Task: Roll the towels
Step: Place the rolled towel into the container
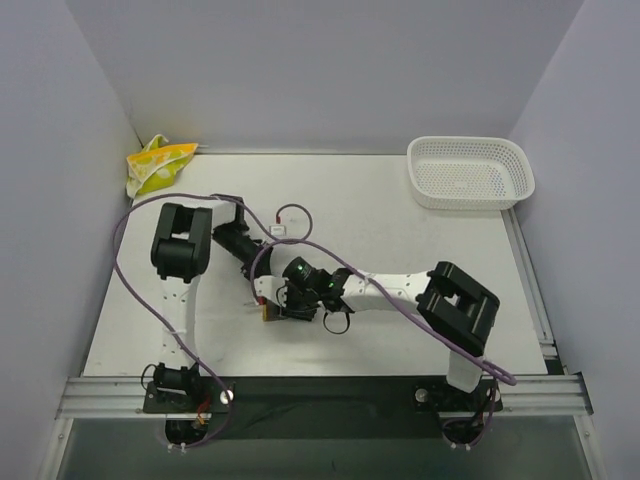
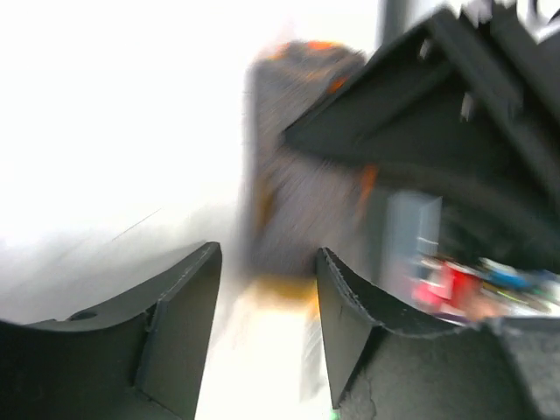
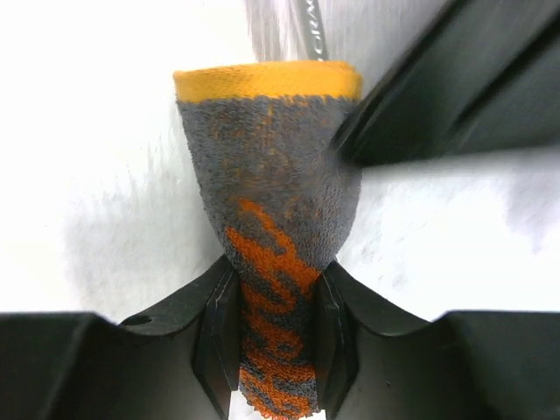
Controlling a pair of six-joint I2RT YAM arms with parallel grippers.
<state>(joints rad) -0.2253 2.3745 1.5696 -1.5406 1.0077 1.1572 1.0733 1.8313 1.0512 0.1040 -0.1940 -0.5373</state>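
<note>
My right pincer [image 3: 276,328] is closed tight on the orange towel [image 3: 271,166], near the middle of the desk [image 1: 400,210]. My left pincer [image 2: 267,262] stands open just before this towel and grips nothing. The yellow towel [image 1: 158,165] lies bunched in the far left corner.

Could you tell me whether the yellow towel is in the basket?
No, the yellow towel lies bunched in the far left corner, well apart from the basket at the far right.

White table [image 1: 400,220] enclosed on three sides by pale grey walls [image 1: 330,70]; metal rail [image 1: 545,393] fixed along near edge; lighting even.
</note>
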